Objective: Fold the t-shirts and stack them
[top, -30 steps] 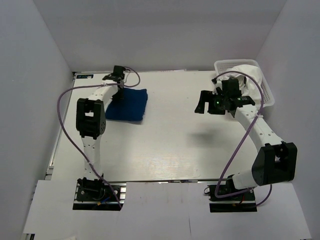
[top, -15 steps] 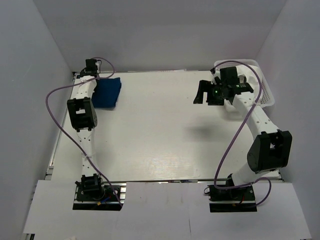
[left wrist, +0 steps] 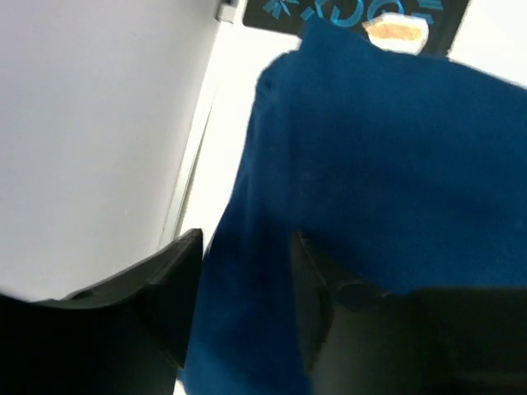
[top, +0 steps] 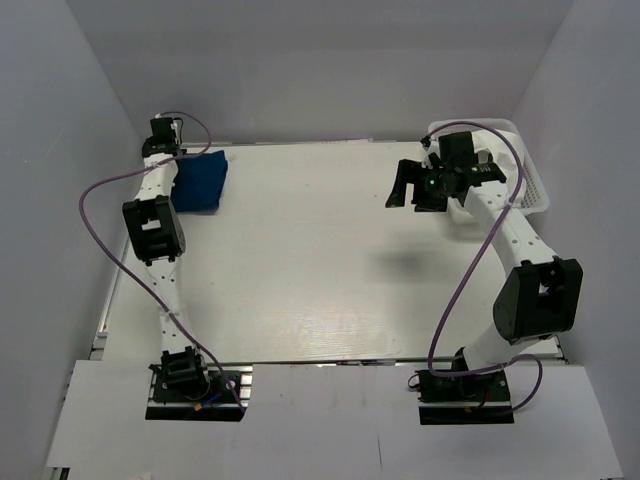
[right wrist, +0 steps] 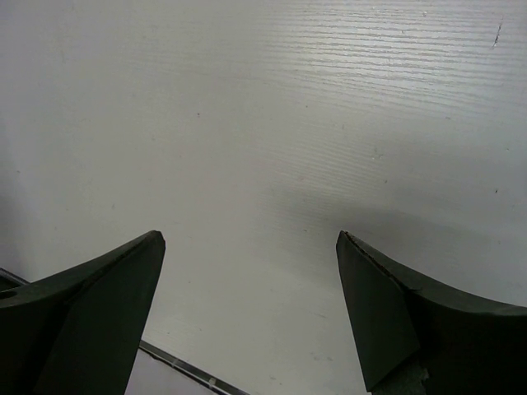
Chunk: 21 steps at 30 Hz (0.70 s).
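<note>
The navy blue t-shirt (top: 200, 180) lies folded at the table's back left corner. My left gripper (top: 175, 158) is at its left edge, opening to let go of it. In the left wrist view the blue cloth (left wrist: 370, 164) fills the gap between my fingers (left wrist: 165, 288), and my gripper (left wrist: 247, 296) is opening. My right gripper (top: 412, 190) is open and empty above the back right of the table, left of the basket. In the right wrist view my right gripper (right wrist: 249, 239) has only bare table below it. The white t-shirt (top: 503, 152) lies in the basket, mostly hidden by my right arm.
The white lattice basket (top: 535, 190) stands at the back right corner. The left wall is close beside the navy shirt and my left gripper (left wrist: 82, 123). A dark label plate (left wrist: 354, 12) sits at the table's back edge.
My left gripper has dragged the navy shirt from the left middle into the back left corner. My right gripper has moved slightly back toward the basket, still open.
</note>
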Tool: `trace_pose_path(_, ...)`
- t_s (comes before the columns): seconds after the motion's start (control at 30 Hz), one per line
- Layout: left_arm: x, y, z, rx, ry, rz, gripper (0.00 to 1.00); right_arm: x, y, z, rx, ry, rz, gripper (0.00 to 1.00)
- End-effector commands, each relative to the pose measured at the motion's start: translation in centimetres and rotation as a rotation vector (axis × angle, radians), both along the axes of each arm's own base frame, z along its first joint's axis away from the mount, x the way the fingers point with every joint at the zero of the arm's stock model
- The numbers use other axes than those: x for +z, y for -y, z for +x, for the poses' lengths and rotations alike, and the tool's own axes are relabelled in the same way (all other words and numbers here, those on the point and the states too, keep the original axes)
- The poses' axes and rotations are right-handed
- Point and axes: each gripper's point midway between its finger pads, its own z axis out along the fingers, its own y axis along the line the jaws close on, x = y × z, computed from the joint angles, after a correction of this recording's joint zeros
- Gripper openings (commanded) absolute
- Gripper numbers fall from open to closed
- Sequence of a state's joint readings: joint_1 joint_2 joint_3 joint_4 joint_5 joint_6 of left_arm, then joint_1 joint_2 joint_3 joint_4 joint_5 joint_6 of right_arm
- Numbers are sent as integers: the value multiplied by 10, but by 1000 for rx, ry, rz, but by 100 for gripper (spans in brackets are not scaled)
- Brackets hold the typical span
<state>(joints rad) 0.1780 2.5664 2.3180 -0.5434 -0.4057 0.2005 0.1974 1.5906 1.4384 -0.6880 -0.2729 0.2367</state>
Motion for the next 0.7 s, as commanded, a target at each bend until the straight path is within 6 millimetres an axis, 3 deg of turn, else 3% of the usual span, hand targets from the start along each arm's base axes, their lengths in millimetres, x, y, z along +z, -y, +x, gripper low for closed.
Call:
trace_pose_path(0.0, 61, -4, 17, -1, 154, 13, 59, 7, -8, -1, 12, 11, 37, 90)
trace_pose_path(0.03, 68, -4, 14, 14, 157, 10, 66, 10, -7, -2, 14, 19, 40, 90)
trace_pose_path(0.07, 74, -3, 11, 22, 161, 1, 93, 11, -7, -1, 14, 25, 44, 90)
trace_pose_path(0.1, 76, -1, 6, 43, 166, -24, 100, 11, -9, -1, 18, 25, 48, 90)
trace_pose_path(0.17, 105, 9, -10, 48, 184, -77, 100, 19, -7, 1, 13, 67, 54, 90)
trace_pose_path(0.2, 102, 22, -20, 70, 181, -140, 100, 19, -8, -1, 7, 64, 68, 90)
trace_pose_path(0.23, 110, 30, -29, 75, 189, -180, 100, 31, -11, 3, 15, 117, 89, 90)
trace_pose_path(0.27, 148, 49, -38, 43, 254, -229, 100, 31, -12, 3, 18, 124, 99, 90)
trace_pose_path(0.3, 139, 64, -51, 53, 239, -297, 100, 27, -12, -2, 15, 115, 104, 90)
trace_pose_path(0.33, 145, 76, -61, 21, 241, -346, 100, 37, -15, 1, 21, 155, 125, 90)
trace_pose_path(0.37, 158, 103, -60, -72, 286, -429, 100, 37, -16, -1, 23, 159, 129, 90)
trace_pose_path(0.4, 165, 116, -84, -95, 292, -481, 100, 30, -16, -7, 17, 144, 133, 90)
trace_pose_path(0.43, 168, 141, -93, -126, 301, -538, 100, 35, -15, -8, 9, 167, 144, 90)
trace_pose_path(0.47, 170, 155, -104, -143, 304, -566, 100, 28, -15, -12, 8, 155, 148, 90)
trace_pose_path(0.5, 147, 169, -124, -136, 252, -591, 100, 35, -14, -14, -1, 185, 159, 90)
trace_pose_path(0.53, 171, 195, -144, -184, 288, -610, 100, 33, -14, -22, 2, 186, 165, 90)
trace_pose_path(0.57, 149, 204, -166, -166, 237, -611, 100, 26, -13, -25, -2, 187, 165, 90)
trace_pose_path(0.6, 150, 215, -181, -183, 237, -622, 100, 32, -9, -29, -15, 216, 165, 90)
trace_pose_path(0.63, 153, 236, -197, -213, 237, -648, 100, 21, -6, -38, -20, 212, 156, 90)
trace_pose_path(0.67, 159, 249, -226, -261, 258, -687, 100, 20, -5, -41, -25, 223, 154, 90)
